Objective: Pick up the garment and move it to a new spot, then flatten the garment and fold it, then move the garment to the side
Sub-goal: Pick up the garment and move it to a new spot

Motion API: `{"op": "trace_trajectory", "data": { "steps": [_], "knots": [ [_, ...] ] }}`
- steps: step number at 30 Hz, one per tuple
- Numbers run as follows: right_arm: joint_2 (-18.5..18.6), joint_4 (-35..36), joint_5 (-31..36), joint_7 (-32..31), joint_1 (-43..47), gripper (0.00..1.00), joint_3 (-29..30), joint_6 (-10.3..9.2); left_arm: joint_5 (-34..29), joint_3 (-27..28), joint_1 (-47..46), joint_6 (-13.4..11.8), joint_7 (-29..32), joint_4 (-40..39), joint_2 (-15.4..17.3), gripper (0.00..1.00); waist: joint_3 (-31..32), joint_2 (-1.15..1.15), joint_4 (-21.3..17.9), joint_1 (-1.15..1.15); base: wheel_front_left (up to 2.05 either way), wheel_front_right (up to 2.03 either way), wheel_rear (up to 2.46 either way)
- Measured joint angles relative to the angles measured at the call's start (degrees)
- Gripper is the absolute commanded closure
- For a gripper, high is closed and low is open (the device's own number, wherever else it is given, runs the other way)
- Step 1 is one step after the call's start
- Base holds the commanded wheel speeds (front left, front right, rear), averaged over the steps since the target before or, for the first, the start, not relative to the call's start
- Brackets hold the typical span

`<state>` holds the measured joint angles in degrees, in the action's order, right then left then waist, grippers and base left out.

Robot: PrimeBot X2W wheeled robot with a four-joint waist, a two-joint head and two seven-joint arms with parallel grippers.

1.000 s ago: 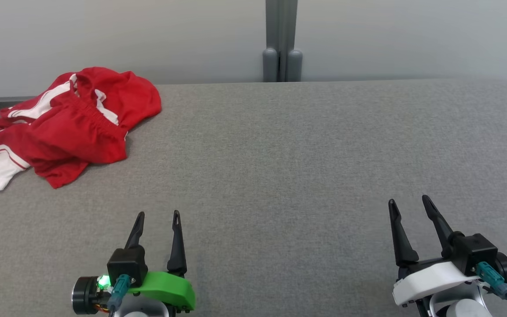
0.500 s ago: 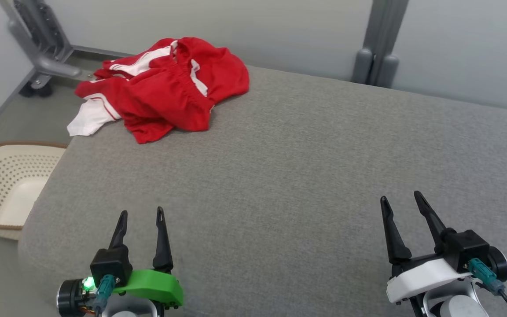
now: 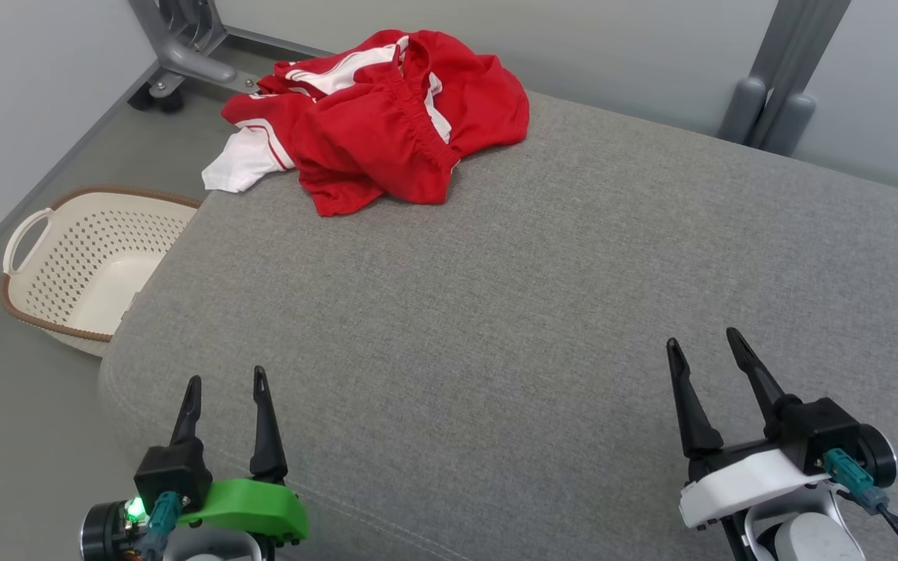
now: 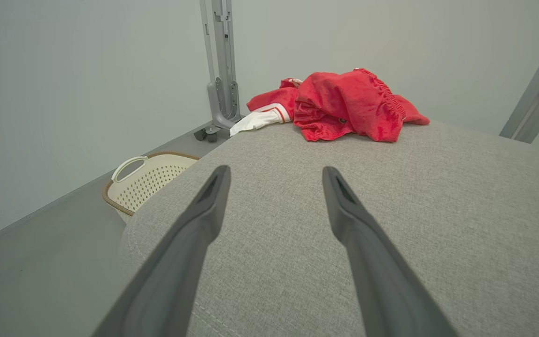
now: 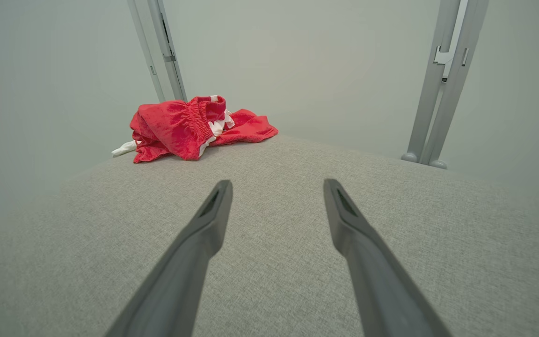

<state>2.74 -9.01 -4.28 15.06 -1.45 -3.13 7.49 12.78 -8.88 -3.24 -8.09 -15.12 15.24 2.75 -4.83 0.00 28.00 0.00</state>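
Currently, garment [image 3: 387,117] lies upper centre, well apart from left end effector [image 3: 228,375] and right end effector [image 3: 702,337], both spread, empty.

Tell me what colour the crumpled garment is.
The garment is red with white trim, clearest in the head view.

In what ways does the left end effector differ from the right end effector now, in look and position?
The left end effector sits on a green mount; the right end effector sits on a white one. The left one hangs at the near corner of the grey cushion, on the side of the basket; the right one hangs over the opposite side. Both are open, empty and far from the red garment.
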Motion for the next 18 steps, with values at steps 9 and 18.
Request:
{"op": "trace_trajectory", "data": {
  "steps": [9, 18],
  "knots": [
    [0.0, 2.7, 2.7, 0.0, -2.8, 0.00, 2.7, 0.00, -0.6, 5.2, -4.8, 1.9, 0.0, -2.6, 1.6, 0.00, -4.0, 0.00, -2.2, 0.00, 0.00, 0.00, 0.00],
    [0.0, 5.3, 5.9, 0.0, -7.0, 0.00, 3.5, 0.00, -4.9, 6.7, -27.7, 9.0, 1.6, 2.3, 12.5, 0.00, -11.2, 0.00, -6.4, 0.00, 0.00, 0.00, 0.00]
  ]
}}
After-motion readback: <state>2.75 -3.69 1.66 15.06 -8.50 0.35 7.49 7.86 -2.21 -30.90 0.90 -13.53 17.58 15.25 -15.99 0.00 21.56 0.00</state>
